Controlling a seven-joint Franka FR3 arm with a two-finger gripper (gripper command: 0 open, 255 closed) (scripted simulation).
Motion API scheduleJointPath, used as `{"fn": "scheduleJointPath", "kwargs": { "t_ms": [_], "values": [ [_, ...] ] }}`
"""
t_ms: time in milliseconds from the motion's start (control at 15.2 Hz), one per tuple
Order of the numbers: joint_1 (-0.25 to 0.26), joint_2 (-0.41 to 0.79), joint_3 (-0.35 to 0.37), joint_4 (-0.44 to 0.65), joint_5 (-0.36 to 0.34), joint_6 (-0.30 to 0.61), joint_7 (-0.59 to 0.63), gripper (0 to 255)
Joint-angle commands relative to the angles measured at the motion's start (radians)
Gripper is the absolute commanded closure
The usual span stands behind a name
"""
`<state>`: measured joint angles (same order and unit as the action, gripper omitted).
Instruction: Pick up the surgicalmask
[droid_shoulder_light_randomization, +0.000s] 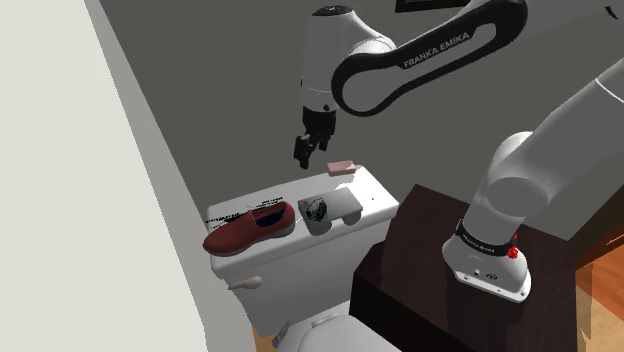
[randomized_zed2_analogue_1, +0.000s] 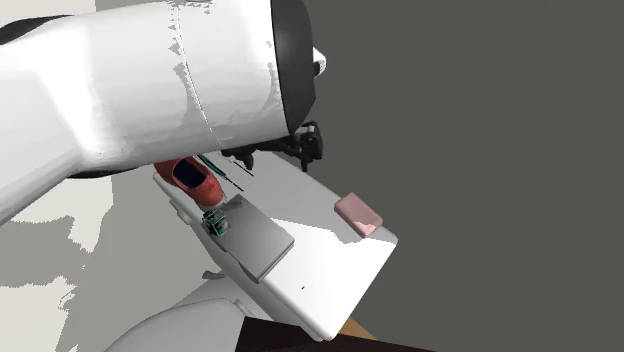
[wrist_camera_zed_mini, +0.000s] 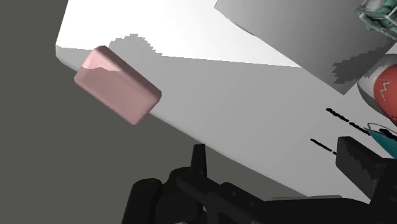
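Plainly, the surgical mask (droid_shoulder_light_randomization: 326, 207), drawn as a thin teal piece with dark, broken-looking strap lines, lies untouched on the toilet tank lid (droid_shoulder_light_randomization: 378, 196). It sits left of the middle of the shoulder view, just behind a brown-red shoe (droid_shoulder_light_randomization: 250, 230). A pink block (droid_shoulder_light_randomization: 341, 168) sits apart from it at the lid's back edge. The gripper (droid_shoulder_light_randomization: 311, 152) hangs in the air above the lid, up and right of the mask in that frame, its fingers spread with nothing between them. Judging from this, no grasp is made: lining up over the mask, descending, closing and lifting all remain.
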<state>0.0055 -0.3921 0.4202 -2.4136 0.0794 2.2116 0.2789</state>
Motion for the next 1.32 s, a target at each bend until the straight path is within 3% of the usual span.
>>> {"fn": "scheduleJointPath", "kwargs": {
  "t_ms": [0, 264, 660, 1254],
  "values": [
    [-0.011, 0.070, 0.042, 0.023, -0.028, 0.051, 0.059, 0],
    [-0.039, 0.229, 0.123, 0.094, -0.131, 0.131, 0.200, 0],
    [-0.031, 0.484, 0.180, 0.239, -0.370, 0.185, 0.445, 0],
    [-0.014, 0.557, 0.156, 0.210, -0.460, 0.265, 0.517, 0]
  ]
}}
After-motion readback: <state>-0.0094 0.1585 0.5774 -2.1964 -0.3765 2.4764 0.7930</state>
